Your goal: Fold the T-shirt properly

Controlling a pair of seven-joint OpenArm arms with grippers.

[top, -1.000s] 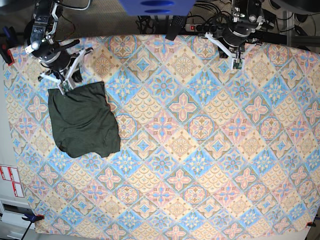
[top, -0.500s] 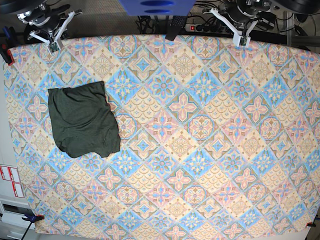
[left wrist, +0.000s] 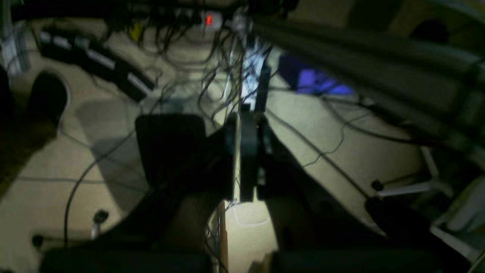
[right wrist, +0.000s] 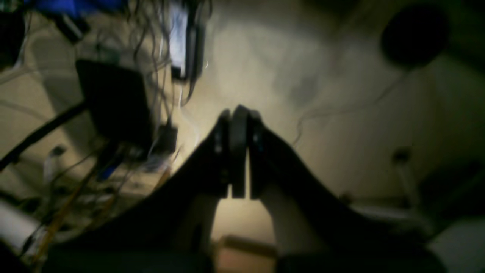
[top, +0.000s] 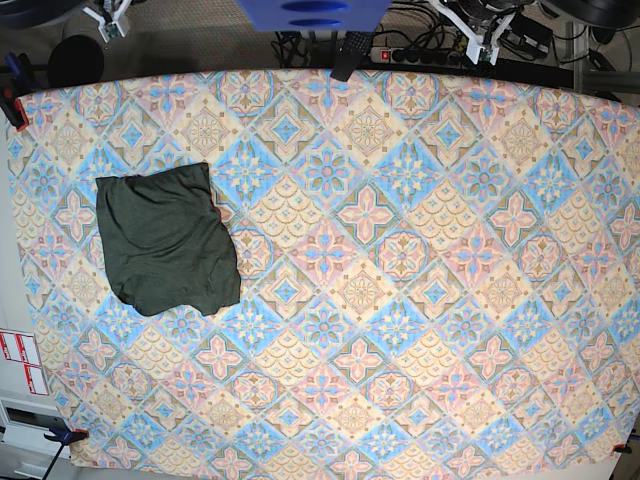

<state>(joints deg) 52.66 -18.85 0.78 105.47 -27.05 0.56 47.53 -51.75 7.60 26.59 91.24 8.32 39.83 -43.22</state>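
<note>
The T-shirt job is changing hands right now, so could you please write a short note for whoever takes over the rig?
Left gripper: shut, empty, pulled back beyond the table's far edge.
Right gripper: shut, empty, also off the table.
T-shirt: folded into a compact bundle on the patterned tablecloth, left side of the base view.
Done: folding appears finished, edges slightly uneven.
Left: probably nothing; tidy the lower edge if needed.

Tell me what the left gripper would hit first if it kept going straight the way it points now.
Likely the cable tangle behind the table: the shut left gripper aims off the table toward it, with bare floor around. The picture is dark and blurred, so depth is uncertain.
</note>
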